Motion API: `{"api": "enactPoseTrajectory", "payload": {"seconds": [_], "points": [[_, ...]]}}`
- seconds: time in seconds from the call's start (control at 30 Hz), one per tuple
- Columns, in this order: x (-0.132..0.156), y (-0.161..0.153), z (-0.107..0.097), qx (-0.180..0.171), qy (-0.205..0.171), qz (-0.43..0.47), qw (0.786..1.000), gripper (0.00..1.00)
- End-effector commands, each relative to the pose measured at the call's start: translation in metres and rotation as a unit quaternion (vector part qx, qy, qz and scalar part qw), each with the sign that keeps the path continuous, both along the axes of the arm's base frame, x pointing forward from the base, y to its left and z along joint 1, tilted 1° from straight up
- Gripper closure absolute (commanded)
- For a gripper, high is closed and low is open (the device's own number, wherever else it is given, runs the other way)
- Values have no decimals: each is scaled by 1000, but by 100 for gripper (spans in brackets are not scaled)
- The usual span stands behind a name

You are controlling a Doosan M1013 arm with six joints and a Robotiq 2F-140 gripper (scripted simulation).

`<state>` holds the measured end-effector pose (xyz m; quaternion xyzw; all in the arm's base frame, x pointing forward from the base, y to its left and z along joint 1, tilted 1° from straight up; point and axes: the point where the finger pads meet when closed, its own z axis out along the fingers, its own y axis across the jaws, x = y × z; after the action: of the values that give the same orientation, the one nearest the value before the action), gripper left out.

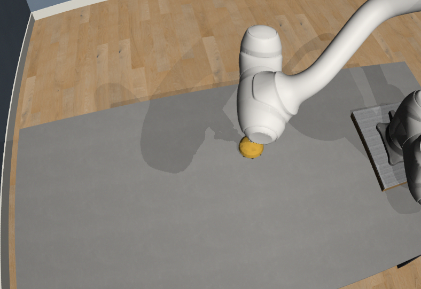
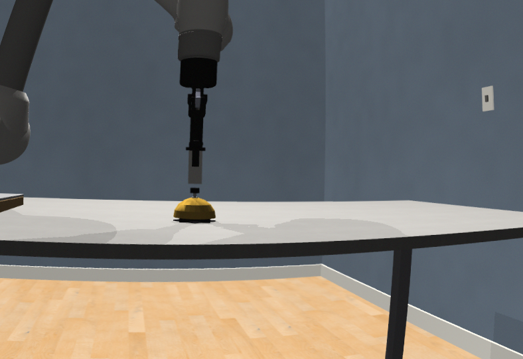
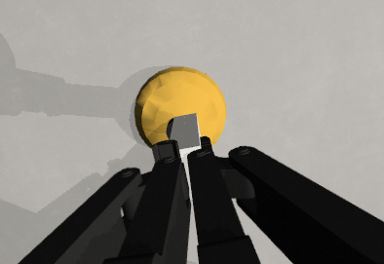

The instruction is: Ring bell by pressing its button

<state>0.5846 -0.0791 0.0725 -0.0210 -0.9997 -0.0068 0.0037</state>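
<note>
A yellow dome-shaped bell [image 1: 250, 149] [image 2: 194, 210] [image 3: 168, 102] stands on the grey table [image 1: 135, 211] [image 2: 338, 219]. Its small black button [image 2: 194, 190] sticks up from the top of the dome. My gripper [image 2: 194, 180] [image 3: 188, 132] is shut, with nothing between the fingers, and points straight down. In the side view its grey fingertips hang just above the button with a thin gap. In the wrist view the fingertips cover the button at the dome's middle. In the overhead view the wrist hides the gripper and part of the bell.
The arm's base stands on a grey plate [image 1: 371, 142] at the table's right edge in the overhead view. The wooden floor [image 1: 135, 40] lies beyond the table's far edge. A dark table leg [image 2: 399, 300] shows in the side view.
</note>
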Motion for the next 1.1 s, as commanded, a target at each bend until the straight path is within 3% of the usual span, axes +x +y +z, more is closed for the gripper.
{"api": "enactPoseTrajectory", "payload": {"seconds": [0.0,1.07], "points": [[0,0,0,0,0,0,1000,100],[0,0,-10,0,0,0,1000,100]]}}
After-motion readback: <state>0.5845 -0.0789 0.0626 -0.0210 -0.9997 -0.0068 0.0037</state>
